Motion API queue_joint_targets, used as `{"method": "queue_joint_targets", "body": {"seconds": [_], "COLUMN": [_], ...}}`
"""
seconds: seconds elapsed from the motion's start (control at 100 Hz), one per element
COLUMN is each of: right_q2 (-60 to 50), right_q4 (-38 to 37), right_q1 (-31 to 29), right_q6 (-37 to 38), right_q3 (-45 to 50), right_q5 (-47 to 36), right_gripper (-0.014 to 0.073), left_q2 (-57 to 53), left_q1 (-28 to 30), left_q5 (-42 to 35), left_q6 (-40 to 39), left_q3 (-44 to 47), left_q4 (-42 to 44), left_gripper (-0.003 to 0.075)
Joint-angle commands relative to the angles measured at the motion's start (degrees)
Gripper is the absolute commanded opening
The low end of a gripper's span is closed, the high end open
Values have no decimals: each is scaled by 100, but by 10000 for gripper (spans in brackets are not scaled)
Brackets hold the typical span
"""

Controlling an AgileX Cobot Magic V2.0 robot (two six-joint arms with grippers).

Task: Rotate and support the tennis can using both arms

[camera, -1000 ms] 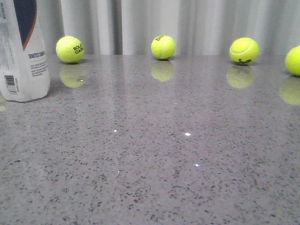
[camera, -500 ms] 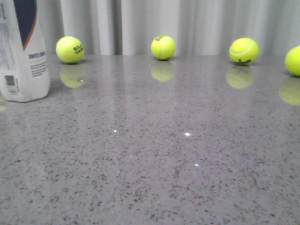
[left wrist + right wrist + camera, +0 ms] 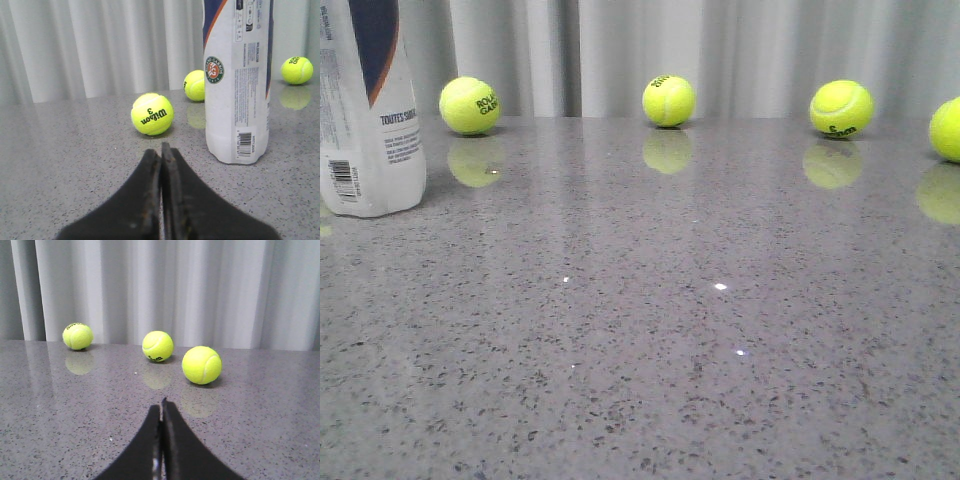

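My left pincer [image 3: 161,150] is pressed together, its two black fingers meeting with nothing between them; it hangs low over the speckled grey table [image 3: 65,150], holding nothing. The tennis can [image 3: 237,80] stands upright on the table ahead of that pincer and off to one side, well clear of the fingertips; facing me are the round emblem, the fine print and the barcode near its base, with the orange stripe curving above; its top runs out of view, so I cannot tell how the rim sits. A Wilson tennis ball [image 3: 152,114] marked 3 rests just ahead of the left pincer, farther off than the can and apart from it; a second ball [image 3: 195,85] sits beyond, partly hidden behind the can's side; a third [image 3: 297,70] lies farther off past the can's other side.

My right pincer [image 3: 162,407] is likewise drawn tight, fingers touching, empty; three tennis balls lie ahead of it, the nearest [image 3: 201,365] slightly to one side, the next [image 3: 157,346] behind it, the farthest [image 3: 77,336] near the pale curtain [image 3: 200,290].

From the front, the can [image 3: 370,110] stands at the table's far left edge, a ball [image 3: 469,105] just beyond it.
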Motion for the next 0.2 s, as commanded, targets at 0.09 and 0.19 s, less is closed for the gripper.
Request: {"method": "queue_joint_targets", "body": {"seconds": [0.09, 0.19], "right_q2": [-93, -93], "right_q4": [-71, -71], "right_q1": [19, 19], "right_q6": [5, 5], "right_q3": [-16, -16], "right_q5": [-427, -427], "right_gripper": [-66, -66], "left_q2": [-219, -219], "left_q1": [13, 13], "left_q5": [-470, -470], "left_q6": [-58, -58], "left_q3": [276, 276], "left_q4": [-43, -43], "left_gripper": [-21, -21]}}
